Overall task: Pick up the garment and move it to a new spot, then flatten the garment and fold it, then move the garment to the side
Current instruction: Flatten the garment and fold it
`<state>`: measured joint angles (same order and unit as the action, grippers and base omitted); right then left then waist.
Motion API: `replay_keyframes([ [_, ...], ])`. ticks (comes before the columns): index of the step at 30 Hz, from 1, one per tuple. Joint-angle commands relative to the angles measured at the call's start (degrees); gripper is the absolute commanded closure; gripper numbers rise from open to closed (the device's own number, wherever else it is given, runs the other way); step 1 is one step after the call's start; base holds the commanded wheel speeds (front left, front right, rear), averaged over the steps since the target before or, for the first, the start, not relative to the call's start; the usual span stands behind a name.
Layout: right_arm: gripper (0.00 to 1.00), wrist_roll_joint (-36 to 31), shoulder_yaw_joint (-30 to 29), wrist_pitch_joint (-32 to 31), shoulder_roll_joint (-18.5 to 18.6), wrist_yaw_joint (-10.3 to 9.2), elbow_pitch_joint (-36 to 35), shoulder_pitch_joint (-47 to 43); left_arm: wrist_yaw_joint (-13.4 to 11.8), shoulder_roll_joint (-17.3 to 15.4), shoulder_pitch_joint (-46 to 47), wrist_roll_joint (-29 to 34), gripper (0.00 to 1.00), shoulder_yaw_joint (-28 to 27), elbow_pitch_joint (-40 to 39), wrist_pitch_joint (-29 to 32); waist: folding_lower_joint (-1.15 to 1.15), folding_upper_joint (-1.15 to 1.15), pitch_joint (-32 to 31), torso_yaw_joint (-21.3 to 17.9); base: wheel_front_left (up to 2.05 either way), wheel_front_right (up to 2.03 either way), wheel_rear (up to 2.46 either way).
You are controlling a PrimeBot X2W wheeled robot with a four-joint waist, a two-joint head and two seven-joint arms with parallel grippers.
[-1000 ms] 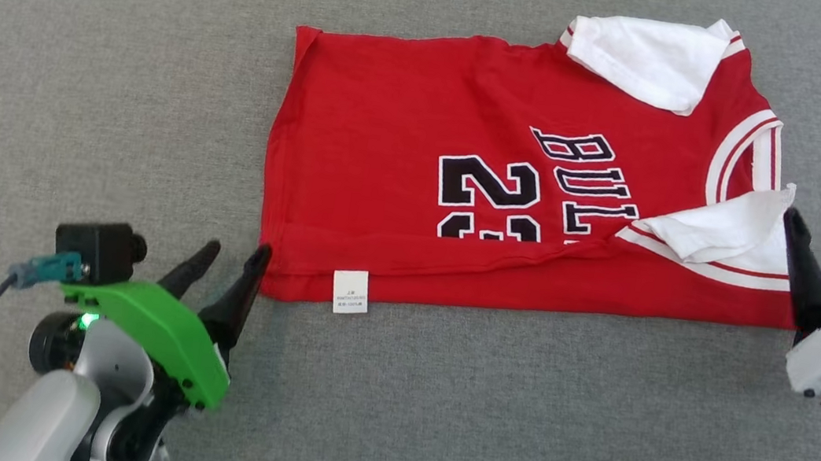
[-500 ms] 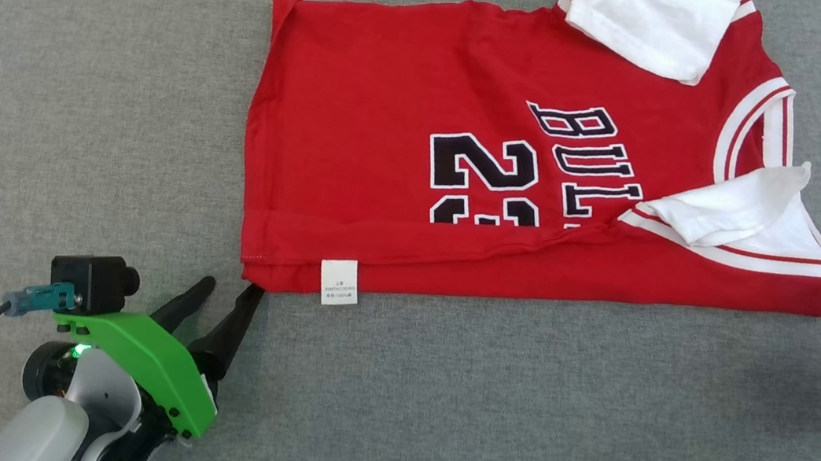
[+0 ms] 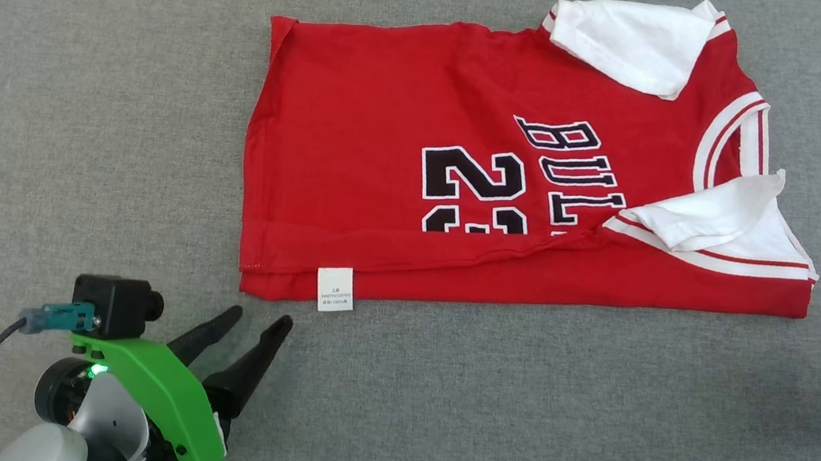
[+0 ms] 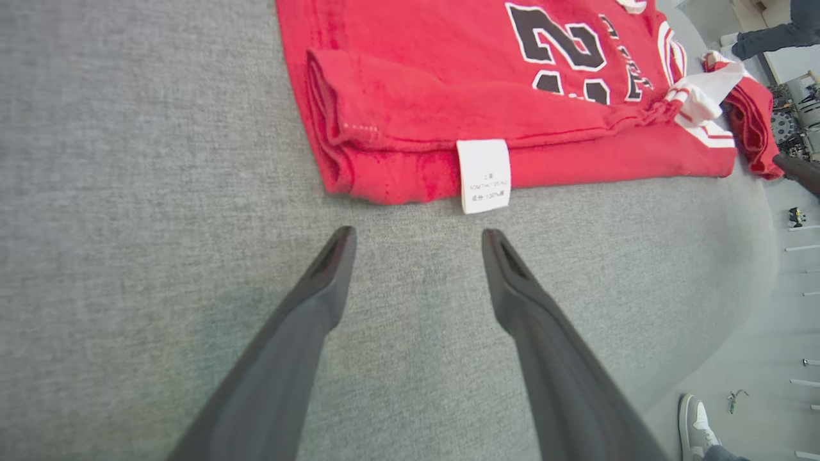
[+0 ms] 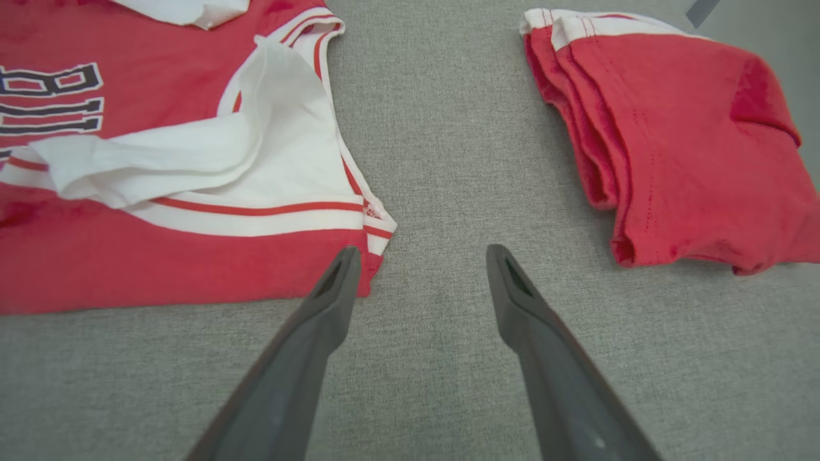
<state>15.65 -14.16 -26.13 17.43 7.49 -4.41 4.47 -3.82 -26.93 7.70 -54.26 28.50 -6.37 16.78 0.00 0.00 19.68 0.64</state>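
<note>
A grey, cloth-covered surface (image 3: 79, 99) stretches wide. At its right end lies a second red garment (image 5: 692, 147), folded into a thick bundle with white trim. Past the surface's rounded right end, someone's grey-and-white shoe (image 4: 695, 419) stands on the pale floor (image 4: 756, 358).

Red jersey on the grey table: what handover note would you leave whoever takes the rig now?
Left tool: open, empty, short of the jersey, at its hem corner by the white label.
Right tool: open, empty, at the shoulder corner.
Done: jersey spread on the grey table, near long edge folded over, sleeves turned in.
Left: finish folding, move it aside, perhaps by the folded red garment on the right.
</note>
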Motion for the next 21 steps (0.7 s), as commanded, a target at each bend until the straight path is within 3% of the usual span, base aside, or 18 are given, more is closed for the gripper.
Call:
replay_keyframes([
  [1,0.00,-0.2,-0.2,-0.1,0.1,0.00,-0.3,-0.4,-0.8,-0.3,-0.3,-0.7,0.00,-0.7,-0.6,0.0,0.00,0.00,-0.2,-0.1,0.00,0.00,0.00],
  [9,0.00,-0.9,0.5,-1.1,-0.5,0.00,-0.5,0.8,-1.9,0.4,3.0,0.0,0.00,-0.8,1.3,0.7,0.00,0.00,1.8,-0.5,0.00,0.00,0.00],
  [20,0.00,-1.5,2.6,-1.2,-1.8,0.00,1.8,3.2,-0.8,1.6,6.4,0.3,0.00,-0.2,4.2,0.8,0.00,0.00,4.5,-0.6,0.00,0.00,0.00],
  [21,0.00,-1.3,3.0,-1.1,-2.0,0.00,2.1,3.7,-0.8,1.7,6.6,0.3,0.26,0.0,4.6,0.9,0.00,0.00,4.7,-0.6,0.00,0.00,0.00],
])
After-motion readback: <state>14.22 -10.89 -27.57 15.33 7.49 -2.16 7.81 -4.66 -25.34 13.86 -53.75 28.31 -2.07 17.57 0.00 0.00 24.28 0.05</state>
